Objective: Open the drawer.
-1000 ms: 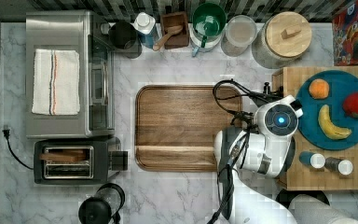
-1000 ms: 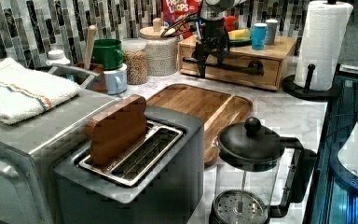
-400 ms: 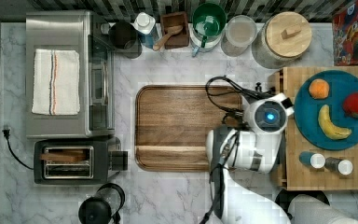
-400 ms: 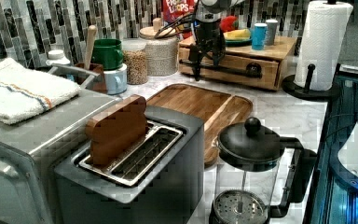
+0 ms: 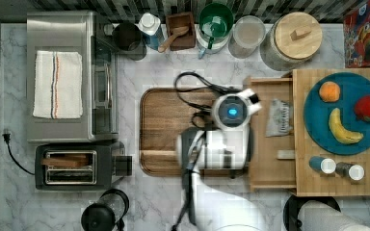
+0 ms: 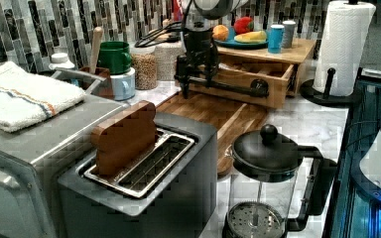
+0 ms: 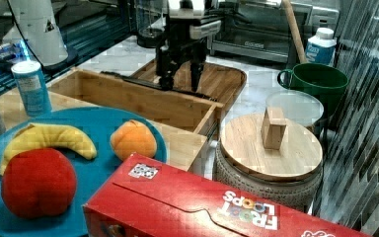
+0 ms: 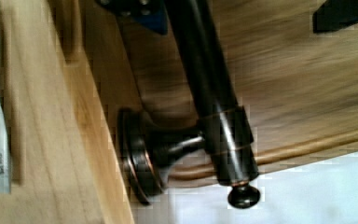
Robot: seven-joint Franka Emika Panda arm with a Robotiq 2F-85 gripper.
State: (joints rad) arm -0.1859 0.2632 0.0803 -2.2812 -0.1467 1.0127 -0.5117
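Pale bamboo drawer (image 5: pixel 270 159) stands pulled out of its cabinet, over the darker rounded tray (image 5: pixel 166 130). Gripper (image 6: pixel 197 79) straddles the smooth black bar handle (image 8: pixel 209 93), fingers wide open.

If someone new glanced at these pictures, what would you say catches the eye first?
Probably the robot's end effector at the long black bar handle of the pale wooden drawer, which stands pulled out over the brown tray. Next, the blue plate of bright fruit on the cabinet top, at the top view's right.
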